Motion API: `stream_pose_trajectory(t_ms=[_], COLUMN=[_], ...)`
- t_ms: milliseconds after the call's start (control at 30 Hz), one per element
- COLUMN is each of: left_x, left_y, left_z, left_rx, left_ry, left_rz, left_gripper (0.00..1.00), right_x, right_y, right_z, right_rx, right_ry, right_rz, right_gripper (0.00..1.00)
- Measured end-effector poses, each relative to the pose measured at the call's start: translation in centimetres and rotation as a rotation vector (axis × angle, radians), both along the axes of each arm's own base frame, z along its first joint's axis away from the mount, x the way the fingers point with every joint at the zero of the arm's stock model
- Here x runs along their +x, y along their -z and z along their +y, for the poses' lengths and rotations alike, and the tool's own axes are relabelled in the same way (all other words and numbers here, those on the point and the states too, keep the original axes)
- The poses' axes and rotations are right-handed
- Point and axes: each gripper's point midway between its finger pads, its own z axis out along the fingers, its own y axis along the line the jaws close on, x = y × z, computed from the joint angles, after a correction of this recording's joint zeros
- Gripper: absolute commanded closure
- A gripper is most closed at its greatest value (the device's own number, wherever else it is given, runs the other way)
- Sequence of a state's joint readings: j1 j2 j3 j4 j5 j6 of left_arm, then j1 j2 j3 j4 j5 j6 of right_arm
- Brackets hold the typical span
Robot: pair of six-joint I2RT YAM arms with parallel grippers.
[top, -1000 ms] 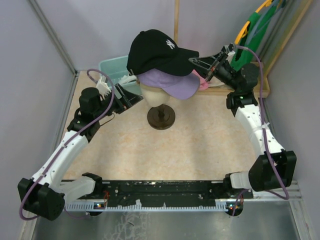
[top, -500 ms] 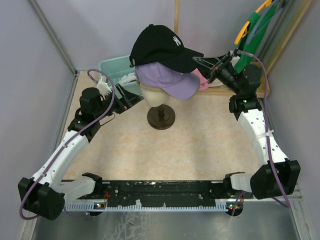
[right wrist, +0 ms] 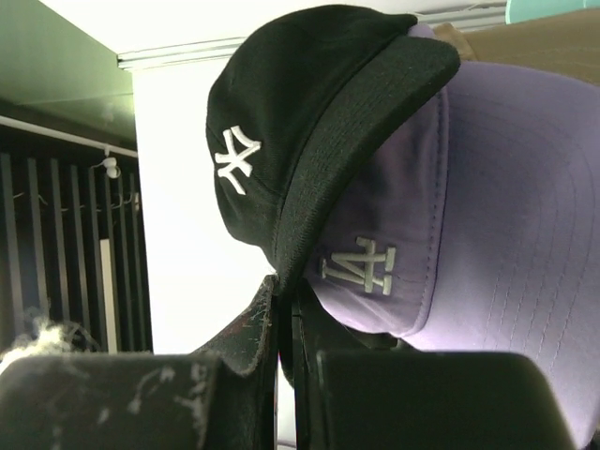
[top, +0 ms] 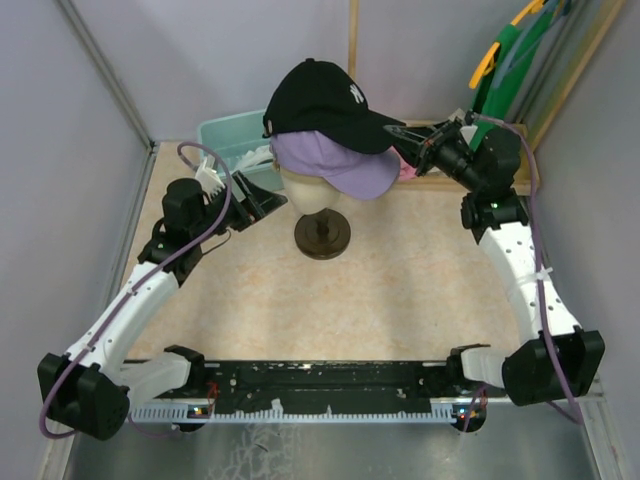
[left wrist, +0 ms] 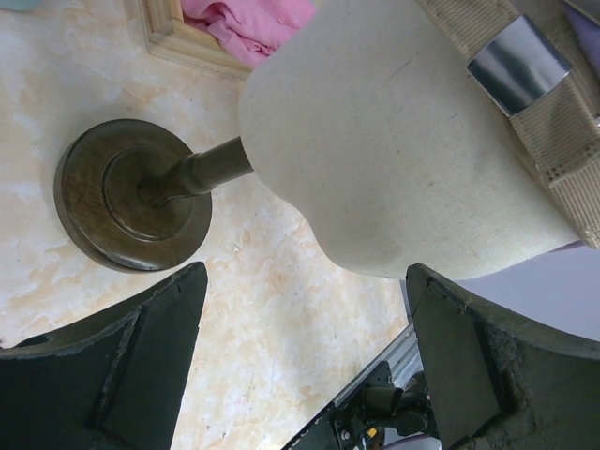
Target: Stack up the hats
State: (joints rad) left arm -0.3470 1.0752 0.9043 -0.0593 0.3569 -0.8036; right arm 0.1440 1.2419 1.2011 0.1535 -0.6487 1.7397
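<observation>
Black cap (top: 318, 92) brim clamped in right end effector (right wrist: 286, 292), crown set atop purple cap (top: 335, 165) on mannequin head (left wrist: 394, 141). Left end effector (left wrist: 305, 281) held apart just beside head, nothing gripped. Pink cloth (left wrist: 248, 19) seen in wooden tray (left wrist: 178, 42); white items in teal bin (top: 225, 135). Open tabletop (top: 400, 280) seen near side of stand base (left wrist: 131, 192).

Black cap (top: 318, 95) — matt cloth; stand base (left wrist: 131, 192) — smooth dark wood.

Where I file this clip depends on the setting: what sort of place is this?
Probably a lab robot test cell, not a shop: two arms are bolted to a rail at the table edge, plain grey panels wall it in, and a mannequin head wears the purple cap under the black cap.
</observation>
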Motion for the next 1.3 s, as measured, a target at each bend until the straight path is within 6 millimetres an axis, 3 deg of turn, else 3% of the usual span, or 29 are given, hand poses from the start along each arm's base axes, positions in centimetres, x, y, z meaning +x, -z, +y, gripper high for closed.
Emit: stream_pose_trajectory(t_ms=[333, 800, 1033, 1133, 1300], left_x=[0.0, 0.0, 0.5, 1.8, 4.2], left_y=[0.2, 0.2, 0.1, -1.6, -6.1], left_z=[0.0, -0.1, 0.3, 0.7, 1.9], left_rx=[-0.001, -0.003, 0.019, 0.033, 0.026], left_ry=[-0.001, 0.001, -0.029, -0.059, -0.11], left_rz=[0.004, 0.0, -0.02, -0.059, -0.163], left_gripper=[0.08, 0.08, 0.02, 0.01, 0.01], right_x=[-2.8, -4.4, -5.4, -5.5, -5.4], right_y=[0.0, 4.2, 6.1, 6.6, 7.1], right_z=[-0.4, -0.3, -0.5, -0.5, -0.5], right_rx=[-0.053, -0.182, -0.211, -0.223, -0.251], right_ry=[0.005, -0.009, -0.01, -0.01, -0.011], right_rz=[-0.017, -0.045, -0.045, -0.048, -0.064], right_gripper=[1.0, 1.0, 1.0, 1.0, 1.0])
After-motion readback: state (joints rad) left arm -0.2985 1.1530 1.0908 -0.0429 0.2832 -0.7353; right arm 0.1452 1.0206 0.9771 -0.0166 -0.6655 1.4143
